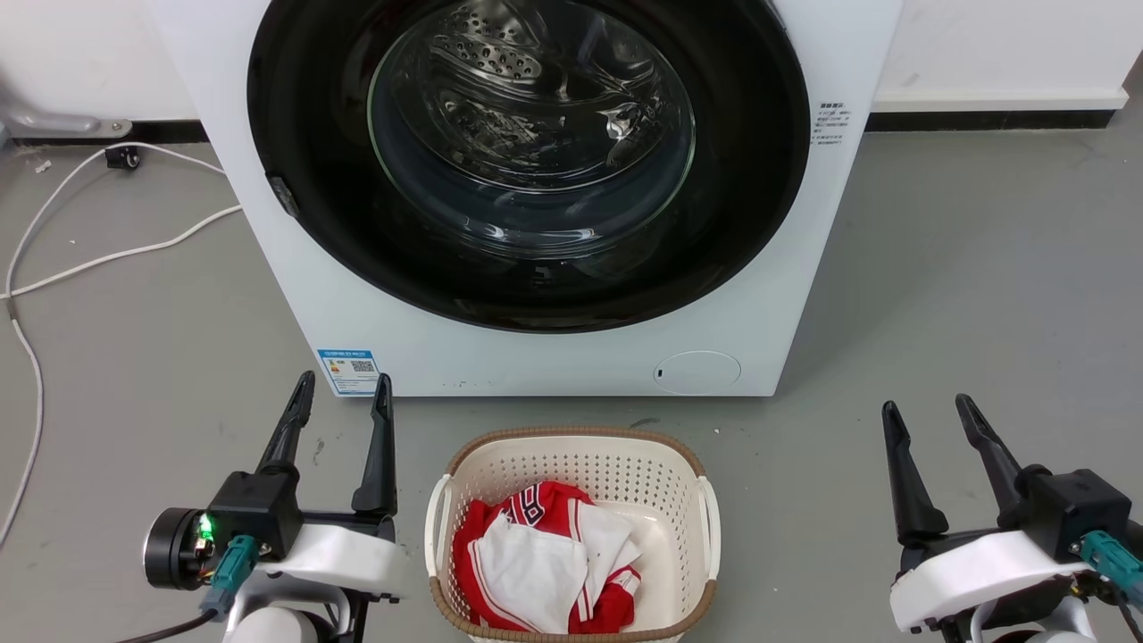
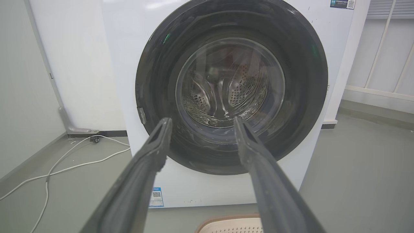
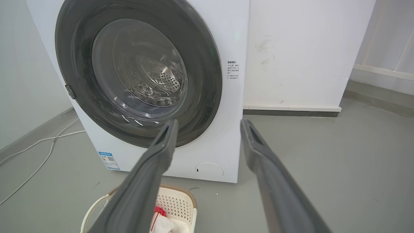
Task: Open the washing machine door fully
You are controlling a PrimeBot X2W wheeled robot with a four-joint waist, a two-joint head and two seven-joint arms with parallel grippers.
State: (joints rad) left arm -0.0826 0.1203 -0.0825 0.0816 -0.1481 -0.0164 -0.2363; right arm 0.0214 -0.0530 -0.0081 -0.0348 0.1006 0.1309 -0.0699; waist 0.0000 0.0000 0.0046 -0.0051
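Note:
The white washing machine (image 1: 295, 268) stands ahead of me on the grey floor. Its door (image 1: 750, 179), a glossy black disc with a clear glass bowl, lies flat against the front, shut. A small latch tab sits on the door's left rim. The door (image 2: 310, 84) (image 3: 203, 64) shows the steel drum through the glass in both wrist views. My left gripper (image 1: 344, 397) hangs open at the lower left, short of the machine's blue label. My right gripper (image 1: 929, 415) is open at the lower right, off the machine's right corner. Neither holds anything.
A cream perforated laundry basket (image 1: 571, 451) with red and white clothes stands on the floor between my grippers, just before the machine. White cables (image 1: 107, 259) trail over the floor at the left. A small round white flap (image 1: 696, 371) sits low on the machine's front.

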